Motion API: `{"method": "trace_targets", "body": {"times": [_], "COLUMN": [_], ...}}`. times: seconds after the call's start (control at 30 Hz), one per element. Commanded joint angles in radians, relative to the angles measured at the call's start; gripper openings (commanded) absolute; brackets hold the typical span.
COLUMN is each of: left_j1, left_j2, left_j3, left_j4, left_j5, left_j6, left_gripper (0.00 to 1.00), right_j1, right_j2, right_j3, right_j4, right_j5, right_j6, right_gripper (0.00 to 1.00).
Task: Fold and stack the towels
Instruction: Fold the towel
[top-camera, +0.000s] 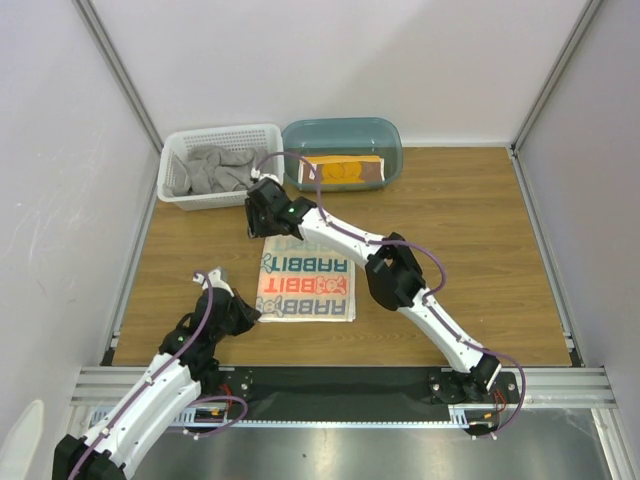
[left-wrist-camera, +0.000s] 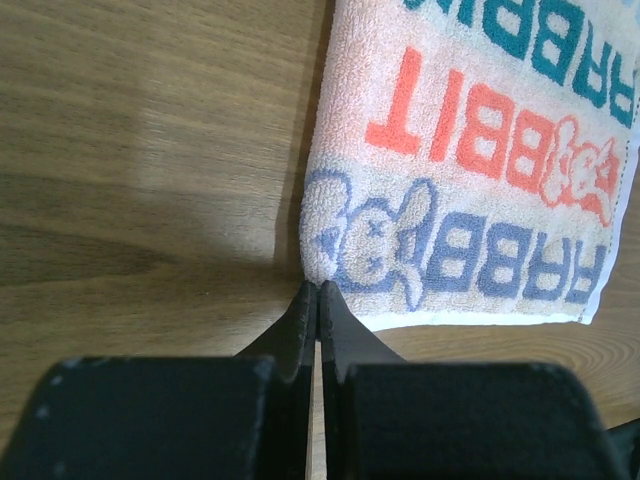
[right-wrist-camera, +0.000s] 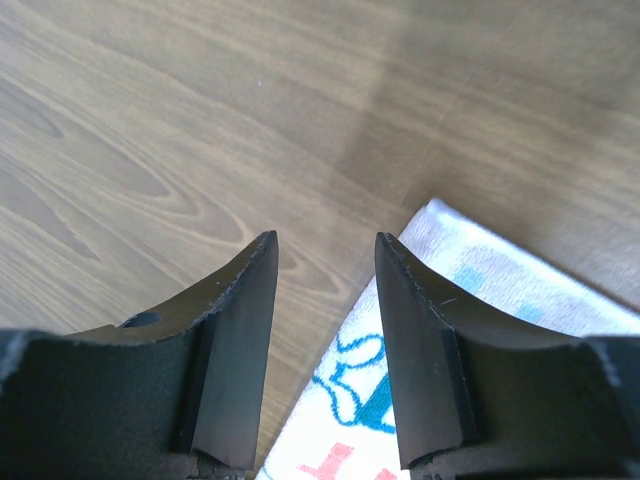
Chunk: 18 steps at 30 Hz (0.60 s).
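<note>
Your left jaws are pressing fully together with cloth pinched between them. Their tips are holding one corner of the white terry towel with red, blue and teal-green RABBIT lettering (left-wrist-camera: 460, 170). That towel is lying flat on the wooden worktop (top-camera: 470, 260), spreading ahead and to the right of those tips. Your right jaws are standing well open and gripping nothing. They are hovering at the opposite corner on the same side of that towel, with the corner lying under the right-hand finger in the wrist view and bare wood showing in the gap. Beyond these jaws and a little to their left, the plain grey cloth towel (top-camera: 215, 170) is sitting crumpled in the white plastic lattice basket (top-camera: 205, 201). Beyond and to their right, the brown towel with orange print (top-camera: 345, 170) is lying folded in the translucent teal oval tub (top-camera: 393, 160).
</note>
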<state>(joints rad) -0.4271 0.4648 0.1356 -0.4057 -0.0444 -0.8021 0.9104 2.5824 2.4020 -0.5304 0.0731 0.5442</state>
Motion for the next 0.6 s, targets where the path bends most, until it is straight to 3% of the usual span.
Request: {"method": "trace_targets", "body": {"times": [0.0, 0.4, 0.57], "left_j1": [-0.009, -0.021, -0.028], "left_j2": [0.003, -0.002, -0.009], "left_j3": [-0.005, -0.005, -0.004], "left_j4": [0.018, 0.018, 0.015], "left_j5": [0.009, 0.0, -0.005], "left_j6": [0.021, 0.018, 0.017], "left_gripper": [0.0, 0.0, 0.0], "right_j1": [0.007, 0.008, 0.008], "right_j2": [0.022, 0.07, 0.093], "right_j3": [0.048, 0.055, 0.062], "right_j4": [-0.029, -0.074, -0.066], "right_j5": [0.05, 0.114, 0.106], "right_j6": [-0.03, -0.085, -0.093], "right_gripper": [0.48, 0.48, 0.41]}}
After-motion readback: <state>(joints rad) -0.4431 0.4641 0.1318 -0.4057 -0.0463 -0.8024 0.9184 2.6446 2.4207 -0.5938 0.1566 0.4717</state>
